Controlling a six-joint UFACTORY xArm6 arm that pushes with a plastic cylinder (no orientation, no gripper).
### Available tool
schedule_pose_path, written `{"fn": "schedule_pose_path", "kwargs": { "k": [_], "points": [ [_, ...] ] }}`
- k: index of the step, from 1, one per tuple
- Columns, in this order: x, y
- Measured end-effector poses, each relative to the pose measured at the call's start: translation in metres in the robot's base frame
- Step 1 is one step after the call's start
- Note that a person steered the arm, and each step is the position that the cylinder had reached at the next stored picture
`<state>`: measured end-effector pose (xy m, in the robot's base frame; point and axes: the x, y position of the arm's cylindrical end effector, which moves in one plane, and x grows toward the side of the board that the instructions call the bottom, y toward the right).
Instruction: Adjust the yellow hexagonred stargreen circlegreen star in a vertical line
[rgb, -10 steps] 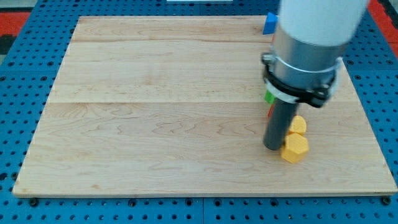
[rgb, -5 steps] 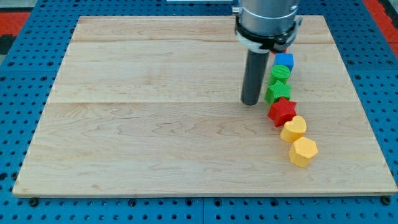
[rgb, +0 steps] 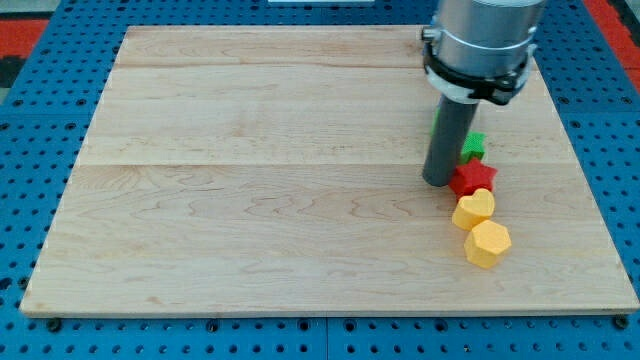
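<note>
Nudging phase, by my reading: my tip (rgb: 437, 183) rests on the wooden board (rgb: 250, 200), a bare rod with nothing to open or close, carrying nothing. Immediately to its right, touching or nearly so, sits the red star (rgb: 472, 178). Just above the star and right of the rod's shaft, part of a green block (rgb: 473, 145) shows; its shape is mostly hidden, and the second green block is not visible at all behind the arm, apart from a thin green sliver at the shaft's left edge. Below and right of the tip lie a rounded yellow block (rgb: 474, 209) and then the yellow hexagon (rgb: 487, 243), which trails off rightward. Next move probably calls for a short push on the hexagon from its right to square the column.
</note>
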<state>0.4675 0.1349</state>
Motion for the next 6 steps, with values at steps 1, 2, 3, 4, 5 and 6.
{"fn": "schedule_pose_path", "kwargs": {
  "k": [1, 2, 3, 4, 5, 6],
  "points": [
    [-0.002, -0.007],
    [-0.003, -0.053],
    [-0.001, -0.053],
    [-0.001, -0.071],
    [0.012, -0.132],
    [0.024, -0.155]
  ]
}}
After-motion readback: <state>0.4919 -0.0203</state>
